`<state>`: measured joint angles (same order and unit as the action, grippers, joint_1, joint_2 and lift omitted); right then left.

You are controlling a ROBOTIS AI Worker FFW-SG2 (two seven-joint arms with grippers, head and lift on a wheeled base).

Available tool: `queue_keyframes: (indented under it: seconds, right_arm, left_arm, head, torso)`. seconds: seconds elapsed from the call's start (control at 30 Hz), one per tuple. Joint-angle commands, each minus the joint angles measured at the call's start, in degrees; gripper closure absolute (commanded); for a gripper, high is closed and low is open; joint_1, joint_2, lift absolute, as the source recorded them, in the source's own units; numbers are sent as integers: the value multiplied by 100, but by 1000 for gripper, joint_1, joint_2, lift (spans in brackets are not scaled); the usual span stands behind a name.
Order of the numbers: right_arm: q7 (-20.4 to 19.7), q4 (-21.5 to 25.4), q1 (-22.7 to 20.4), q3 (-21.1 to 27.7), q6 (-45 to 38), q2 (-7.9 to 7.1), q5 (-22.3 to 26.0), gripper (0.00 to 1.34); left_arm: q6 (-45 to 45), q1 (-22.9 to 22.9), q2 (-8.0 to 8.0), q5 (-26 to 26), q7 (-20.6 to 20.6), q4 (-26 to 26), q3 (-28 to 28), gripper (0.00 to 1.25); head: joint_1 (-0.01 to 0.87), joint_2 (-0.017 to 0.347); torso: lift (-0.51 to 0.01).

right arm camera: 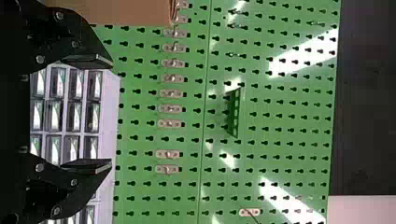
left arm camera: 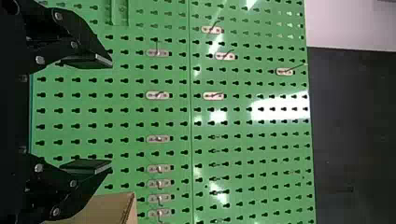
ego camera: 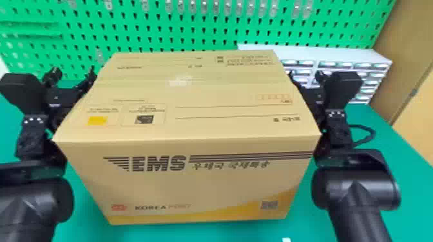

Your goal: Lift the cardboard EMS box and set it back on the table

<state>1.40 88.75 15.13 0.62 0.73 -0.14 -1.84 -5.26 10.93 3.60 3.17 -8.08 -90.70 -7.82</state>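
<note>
My left gripper (ego camera: 69, 75) stands open at the left side of the cardboard EMS box (ego camera: 193, 180), and my right gripper (ego camera: 306, 79) is open at its right side. The box is upright between the two arms, its printed front facing me; whether its bottom touches the table I cannot tell. In the left wrist view the left gripper (left arm camera: 109, 113) has nothing between its fingers, with a corner of the box (left arm camera: 109, 207) beside one finger. The right wrist view has the right gripper (right arm camera: 111, 114) with its fingers apart, the box (right arm camera: 135, 11) beyond one of them.
Beneath the arms lies the green table (ego camera: 380, 135). Behind it rises a green pegboard (ego camera: 129, 29) with small hooks. A white drawer cabinet (ego camera: 348, 54) stands at the back right, near a wooden panel. A black cable (ego camera: 370, 132) loops beside the right arm.
</note>
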Motion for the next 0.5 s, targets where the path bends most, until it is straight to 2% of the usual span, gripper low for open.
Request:
queue_keyframes:
  seconds: [0.0, 0.47]
  right_arm:
    - [0, 2, -2, 17, -3, -4, 0, 507]
    - [0, 10, -2, 26, -3, 5, 0, 507]
  left_arm:
    - [7, -3, 0, 0, 0, -9, 0, 489]
    - [7, -12, 0, 17, 0, -17, -9, 489]
  head:
    - [678, -14]
    - [678, -14]
  torso:
    - [-93]
    - [-93]
